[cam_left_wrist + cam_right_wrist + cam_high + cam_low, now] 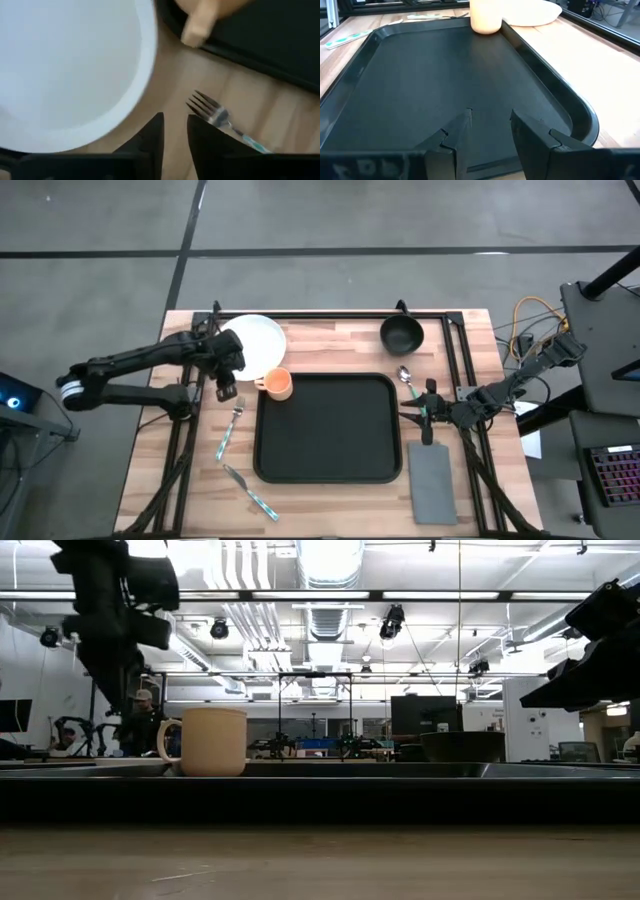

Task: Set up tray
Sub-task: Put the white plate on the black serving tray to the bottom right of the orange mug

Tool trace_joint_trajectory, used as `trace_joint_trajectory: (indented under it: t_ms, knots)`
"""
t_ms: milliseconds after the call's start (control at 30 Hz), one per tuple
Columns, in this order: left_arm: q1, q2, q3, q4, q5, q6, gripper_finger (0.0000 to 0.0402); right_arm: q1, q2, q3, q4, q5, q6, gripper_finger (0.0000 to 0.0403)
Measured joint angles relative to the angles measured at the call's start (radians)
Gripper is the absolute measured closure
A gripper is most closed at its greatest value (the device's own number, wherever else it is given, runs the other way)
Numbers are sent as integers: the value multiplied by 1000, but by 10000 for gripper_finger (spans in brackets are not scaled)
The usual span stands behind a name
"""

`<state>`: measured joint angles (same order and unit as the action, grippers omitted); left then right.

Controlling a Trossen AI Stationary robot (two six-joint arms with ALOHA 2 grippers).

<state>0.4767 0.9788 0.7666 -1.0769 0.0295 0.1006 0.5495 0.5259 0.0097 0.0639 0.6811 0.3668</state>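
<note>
The tray (328,427) sits near the middle of the wooden table (330,330), only a mug inside it; every place below is given w/ respect to it. An orange mug (279,384) stands in its far-left corner, touching or just overlapping the rim, handle pointing away from the tray twd the white plate (256,345), which lies just beyond that corner. Left gripper (227,391) hovers beside the same corner, over the near edge of the plate and above the fork (231,427); in the left wrist view its fingers (150,140) stand only a narrow gap apart, holding nothing, fork tines just ahead. The fork lies along the tray's left side, close but apart. A knife (250,492) lies off the near-left corner, angled. Black bowl (401,334) is past the far-right corner, clear of the rim. A spoon (409,383) lies just off the right edge, near the far end. Right gripper (419,415) sits at the right edge, about mid-length, pointing in over the tray; its fingers (450,137) are moderately apart and empty. Grey napkin (434,480) lies flat beside the near-right corner, not touching.
</note>
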Motion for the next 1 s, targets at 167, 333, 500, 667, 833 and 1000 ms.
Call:
trace_joint_trajectory:
  t_ms: [167, 333, 500, 667, 833, 1000]
  knots:
    - [0, 71, 4, 82, -5, -30, 322, 0, 0, 0, 0, 0, -24, 275]
    - [2, 139, -4, 92, -72, -73, 321, 0, 0, 0, 0, 0, -31, 275]
    - [6, 174, -16, 177, -157, -118, 321, 0, 0, 0, 0, 0, -33, 275]
    - [65, 180, 42, 345, -275, -194, 321, 0, 0, 0, 0, 0, -30, 275]
    - [117, 226, 131, 470, -278, -358, 321, 0, 0, 0, 0, 0, -26, 275]
    - [130, 365, 232, 482, -375, -469, 321, 0, 0, 0, 0, 0, -26, 275]
